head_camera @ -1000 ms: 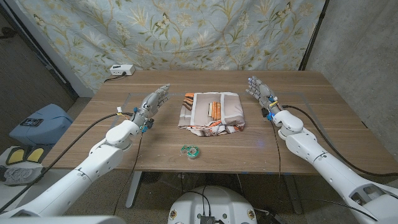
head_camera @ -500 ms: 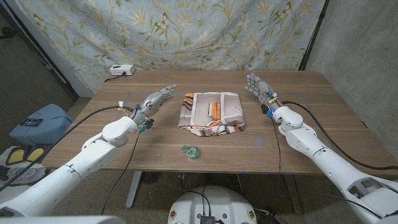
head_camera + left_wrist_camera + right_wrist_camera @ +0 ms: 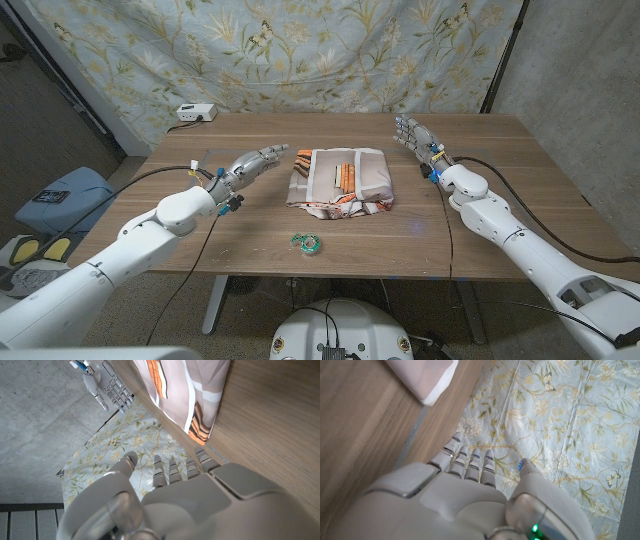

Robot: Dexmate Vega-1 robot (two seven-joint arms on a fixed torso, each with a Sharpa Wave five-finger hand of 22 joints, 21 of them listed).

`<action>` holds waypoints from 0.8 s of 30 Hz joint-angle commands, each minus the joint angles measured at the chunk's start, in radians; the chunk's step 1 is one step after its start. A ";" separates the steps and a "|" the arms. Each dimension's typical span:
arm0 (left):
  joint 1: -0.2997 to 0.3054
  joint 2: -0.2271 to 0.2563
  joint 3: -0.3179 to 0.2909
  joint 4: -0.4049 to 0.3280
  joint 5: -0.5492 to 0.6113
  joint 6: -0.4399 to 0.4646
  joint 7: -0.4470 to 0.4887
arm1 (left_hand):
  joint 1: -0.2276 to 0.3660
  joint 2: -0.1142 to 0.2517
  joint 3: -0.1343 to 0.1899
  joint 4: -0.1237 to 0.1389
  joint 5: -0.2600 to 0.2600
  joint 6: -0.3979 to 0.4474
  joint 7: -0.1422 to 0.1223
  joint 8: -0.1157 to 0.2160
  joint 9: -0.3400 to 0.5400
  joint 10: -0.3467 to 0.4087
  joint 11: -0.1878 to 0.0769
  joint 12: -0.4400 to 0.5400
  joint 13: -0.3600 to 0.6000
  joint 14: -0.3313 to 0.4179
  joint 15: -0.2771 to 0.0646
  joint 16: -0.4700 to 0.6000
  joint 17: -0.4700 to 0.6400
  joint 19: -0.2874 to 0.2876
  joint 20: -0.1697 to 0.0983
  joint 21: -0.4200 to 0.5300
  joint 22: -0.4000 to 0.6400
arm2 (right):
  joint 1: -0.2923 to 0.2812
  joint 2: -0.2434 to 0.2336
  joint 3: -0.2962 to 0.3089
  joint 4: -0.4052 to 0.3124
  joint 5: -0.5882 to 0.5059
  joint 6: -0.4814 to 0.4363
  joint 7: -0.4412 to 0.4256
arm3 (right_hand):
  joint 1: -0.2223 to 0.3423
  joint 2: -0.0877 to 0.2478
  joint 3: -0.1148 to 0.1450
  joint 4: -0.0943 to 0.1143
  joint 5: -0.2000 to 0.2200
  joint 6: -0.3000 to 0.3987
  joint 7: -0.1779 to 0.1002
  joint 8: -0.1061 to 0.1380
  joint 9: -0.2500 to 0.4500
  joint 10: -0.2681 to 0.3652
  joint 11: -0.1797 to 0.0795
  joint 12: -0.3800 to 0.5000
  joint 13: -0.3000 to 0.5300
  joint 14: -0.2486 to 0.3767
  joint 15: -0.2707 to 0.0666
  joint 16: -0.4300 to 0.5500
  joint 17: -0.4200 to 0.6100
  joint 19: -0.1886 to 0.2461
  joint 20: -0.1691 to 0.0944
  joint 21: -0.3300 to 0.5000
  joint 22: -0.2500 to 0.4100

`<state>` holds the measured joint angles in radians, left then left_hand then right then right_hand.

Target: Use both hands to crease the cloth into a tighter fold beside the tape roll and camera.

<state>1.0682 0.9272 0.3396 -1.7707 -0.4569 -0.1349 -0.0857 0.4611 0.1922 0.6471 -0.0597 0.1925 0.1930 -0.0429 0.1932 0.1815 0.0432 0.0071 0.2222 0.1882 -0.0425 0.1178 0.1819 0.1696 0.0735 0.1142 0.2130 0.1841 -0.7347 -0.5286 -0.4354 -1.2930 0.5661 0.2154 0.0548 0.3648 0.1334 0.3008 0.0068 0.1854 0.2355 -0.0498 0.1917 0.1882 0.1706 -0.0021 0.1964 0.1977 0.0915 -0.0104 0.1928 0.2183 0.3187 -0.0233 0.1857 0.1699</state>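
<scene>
Wooden table bears folded cloth, tape roll.

— How do the arms stand?
— Both white arms reach in from the near corners, elbows bent, black cables trailing along them.

— The left robot hand?
— Held out with fingers extended and slightly apart, gripping nothing.

— The right robot hand?
— Raised, fingers straight and side by side, thumb set apart, holding nothing. The two hands are well apart.
</scene>
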 commanded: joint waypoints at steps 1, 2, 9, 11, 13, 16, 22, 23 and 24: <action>-0.020 0.103 0.019 -0.073 0.140 0.055 -0.007 | 0.015 -0.001 0.003 -0.007 0.006 0.025 0.013 0.011 0.003 0.013 0.000 0.005 0.004 -0.012 0.009 -0.003 0.005 -0.024 0.003 -0.009 0.003 | 0.040 0.004 -0.014 0.036 -0.014 -0.010 0.024 | 0.001 0.005 0.000 -0.007 -0.001 -0.002 -0.002 0.000 0.002 -0.004 0.002 -0.001 0.002 -0.006 0.004 0.006 0.002 -0.003 0.002 0.005 0.002; -0.022 0.109 0.022 -0.083 0.159 0.067 0.000 | 0.016 -0.001 0.003 -0.007 0.006 0.027 0.015 0.011 0.002 0.016 -0.001 0.006 0.004 -0.015 0.009 -0.004 0.005 -0.027 0.003 -0.010 0.003 | 0.043 0.004 -0.014 0.037 -0.015 -0.009 0.026 | 0.001 0.005 0.000 -0.007 -0.001 -0.002 -0.003 0.000 0.002 -0.004 0.002 -0.001 0.002 -0.006 0.004 0.006 0.002 -0.003 0.002 0.005 0.002; -0.039 0.123 0.042 -0.110 0.234 0.087 0.002 | 0.018 -0.005 0.000 -0.009 0.007 0.038 0.012 0.009 0.001 0.031 -0.013 0.008 0.003 -0.018 0.001 -0.001 0.005 -0.035 -0.007 -0.011 0.002 | 0.057 -0.009 -0.016 0.041 -0.024 -0.010 0.040 | 0.001 0.006 0.001 -0.010 -0.001 -0.003 -0.002 0.000 0.002 -0.006 0.002 -0.001 0.002 -0.007 0.004 0.007 0.001 -0.003 0.002 0.006 0.002; -0.042 0.126 0.047 -0.117 0.248 0.092 -0.001 | 0.018 -0.006 0.000 -0.010 0.008 0.041 0.010 0.009 0.001 0.032 -0.015 0.008 0.003 -0.018 -0.003 -0.001 0.005 -0.035 -0.011 -0.011 0.002 | 0.060 -0.010 -0.014 0.041 -0.023 -0.017 0.040 | 0.001 0.006 0.001 -0.010 -0.001 -0.003 -0.002 0.000 0.002 -0.006 0.002 -0.001 0.002 -0.007 0.003 0.007 0.001 -0.003 0.002 0.006 0.002; -0.038 0.131 0.048 -0.127 0.263 0.098 0.006 | 0.018 -0.007 -0.001 -0.010 0.008 0.042 0.011 0.008 0.001 0.033 -0.016 0.008 0.003 -0.018 -0.005 -0.001 0.005 -0.038 -0.012 -0.012 0.002 | 0.064 -0.014 -0.016 0.045 -0.026 -0.014 0.047 | 0.001 0.006 0.000 -0.011 -0.001 -0.003 -0.002 0.000 0.002 -0.006 0.002 -0.001 0.002 -0.008 0.004 0.008 0.001 -0.003 0.002 0.006 0.002; -0.031 0.140 0.047 -0.142 0.286 0.104 0.014 | 0.019 -0.008 -0.002 -0.011 0.008 0.041 0.011 0.007 0.001 0.034 -0.016 0.007 0.003 -0.017 -0.006 0.000 0.005 -0.038 -0.012 -0.012 0.002 | 0.068 -0.017 -0.017 0.049 -0.027 -0.015 0.053 | 0.000 0.006 0.000 -0.011 -0.001 -0.004 -0.002 0.000 0.002 -0.006 0.001 -0.001 0.002 -0.008 0.003 0.008 0.001 -0.003 0.002 0.006 0.002; -0.017 0.164 0.047 -0.180 0.329 0.138 0.024 | 0.018 -0.009 -0.004 -0.011 0.008 0.037 0.010 0.003 0.001 0.038 -0.017 0.008 0.003 -0.016 -0.009 0.001 0.005 -0.041 -0.014 -0.012 0.002 | 0.080 -0.021 -0.019 0.065 -0.029 -0.012 0.072 | 0.001 0.006 0.000 -0.014 -0.001 -0.006 -0.002 0.000 0.002 -0.007 0.002 -0.001 0.002 -0.008 0.003 0.009 0.000 -0.004 0.002 0.006 0.002; -0.015 0.169 0.048 -0.187 0.339 0.145 0.025 | 0.018 -0.009 -0.005 -0.011 0.008 0.035 0.010 0.002 0.001 0.038 -0.017 0.007 0.003 -0.016 -0.009 0.001 0.005 -0.042 -0.014 -0.012 0.002 | 0.083 -0.022 -0.020 0.068 -0.031 -0.012 0.075 | 0.000 0.006 0.000 -0.014 -0.001 -0.007 -0.002 -0.001 0.002 -0.007 0.002 -0.001 0.002 -0.009 0.004 0.009 0.000 -0.004 0.002 0.006 0.002; -0.016 0.179 0.051 -0.198 0.350 0.159 0.017 | 0.018 -0.009 -0.005 -0.011 0.007 0.033 0.009 0.001 0.001 0.039 -0.018 0.007 0.003 -0.016 -0.010 0.001 0.005 -0.042 -0.015 -0.012 0.002 | 0.089 -0.025 -0.022 0.073 -0.035 -0.010 0.082 | 0.000 0.006 0.000 -0.014 -0.001 -0.008 -0.002 -0.001 0.002 -0.007 0.002 -0.001 0.002 -0.009 0.004 0.009 0.000 -0.004 0.002 0.006 0.002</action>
<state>1.0393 1.0582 0.3804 -1.9001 -0.1983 -0.0362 -0.0751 0.4702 0.1832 0.6441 -0.0679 0.1964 0.2235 -0.0339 0.1973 0.1814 0.0699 -0.0090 0.2224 0.1881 -0.0588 0.1085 0.1819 0.1696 0.0354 0.0964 0.2033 0.1840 -0.6714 -0.5421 -0.4515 -1.2430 0.5417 0.2047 0.1057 0.3648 0.1333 0.2995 -0.0001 0.1854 0.2317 -0.0536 0.1917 0.1882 0.1707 -0.0022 0.1964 0.1976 0.0861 -0.0049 0.1928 0.2185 0.3188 -0.0233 0.1857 0.1699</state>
